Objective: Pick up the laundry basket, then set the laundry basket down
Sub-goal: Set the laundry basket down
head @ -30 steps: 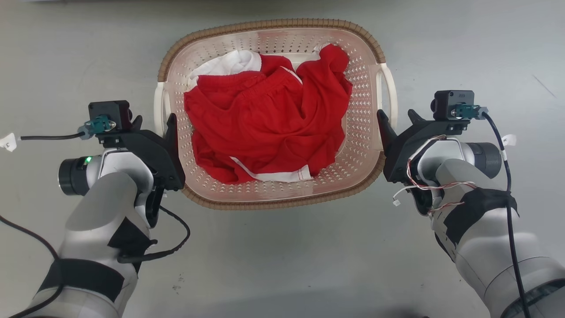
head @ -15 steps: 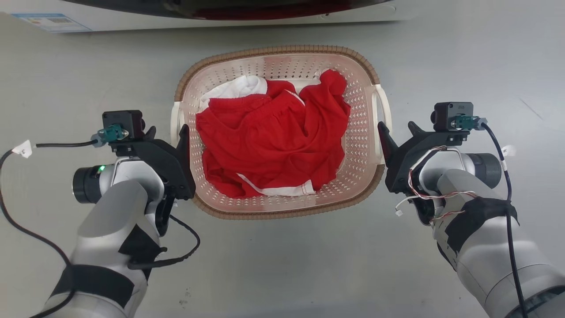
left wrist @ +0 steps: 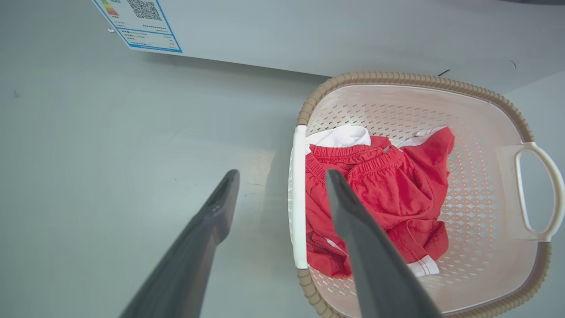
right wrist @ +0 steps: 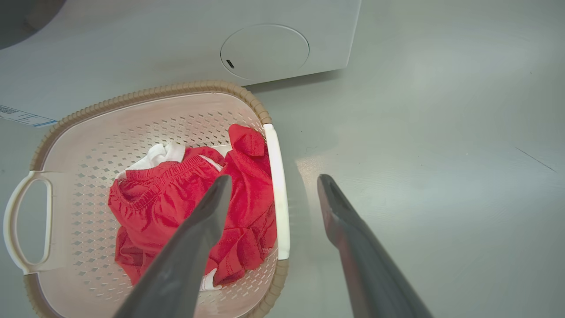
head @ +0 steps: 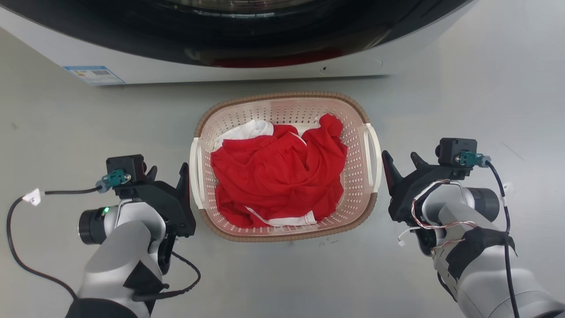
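From the head view the laundry basket sits on the floor just before the washing machine, handles facing the arms. The left gripper is spread above its near handle. The right gripper likewise spread.

One laundry basket, two tools, one washing machine

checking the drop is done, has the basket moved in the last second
Cannot tell: the head camera itself shifted. The basket sits just in front of the washer, much as half a second ago.
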Robot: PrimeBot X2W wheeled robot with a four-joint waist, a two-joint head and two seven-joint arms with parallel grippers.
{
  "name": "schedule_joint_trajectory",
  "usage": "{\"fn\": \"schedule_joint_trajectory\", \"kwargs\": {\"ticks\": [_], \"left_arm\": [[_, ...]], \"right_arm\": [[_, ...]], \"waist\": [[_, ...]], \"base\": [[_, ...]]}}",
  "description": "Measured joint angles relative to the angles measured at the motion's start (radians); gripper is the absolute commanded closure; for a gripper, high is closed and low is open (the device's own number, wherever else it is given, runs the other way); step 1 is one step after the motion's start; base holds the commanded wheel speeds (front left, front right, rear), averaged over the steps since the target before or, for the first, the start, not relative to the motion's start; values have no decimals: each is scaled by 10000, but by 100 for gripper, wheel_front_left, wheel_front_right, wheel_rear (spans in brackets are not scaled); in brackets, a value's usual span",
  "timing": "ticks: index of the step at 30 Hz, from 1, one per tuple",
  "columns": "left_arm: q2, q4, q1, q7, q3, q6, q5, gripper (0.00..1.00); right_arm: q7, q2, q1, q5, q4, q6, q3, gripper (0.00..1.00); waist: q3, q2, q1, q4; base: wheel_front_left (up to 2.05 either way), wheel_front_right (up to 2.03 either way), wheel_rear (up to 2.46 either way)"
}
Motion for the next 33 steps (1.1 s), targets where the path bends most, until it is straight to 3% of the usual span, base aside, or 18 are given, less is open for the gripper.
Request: {"fn": "schedule_joint_trajectory", "kwargs": {"ticks": [9, 22, 33], "left_arm": [[2, 25, 722, -577, -21, 79, 12, 0], [-4, -625, 1685, -773, -194, 178, 284, 0], [203, -2151, 2662, -773, 42, 721, 736, 0]], "right_arm": [[-867, 0, 804, 4, 15, 130, -56, 0], [-1149, -132, 1859, -178, -359, 115, -25, 0], [-1149, -573, 2590, -765, -1774, -497, -224, 0]], "waist": [[-1283, 0, -1, 65], [-2989, 1, -1, 118], [-3949, 0, 1, 221]], "base": [[0, 0, 0], [0, 0, 0], [0, 0, 0]]}}
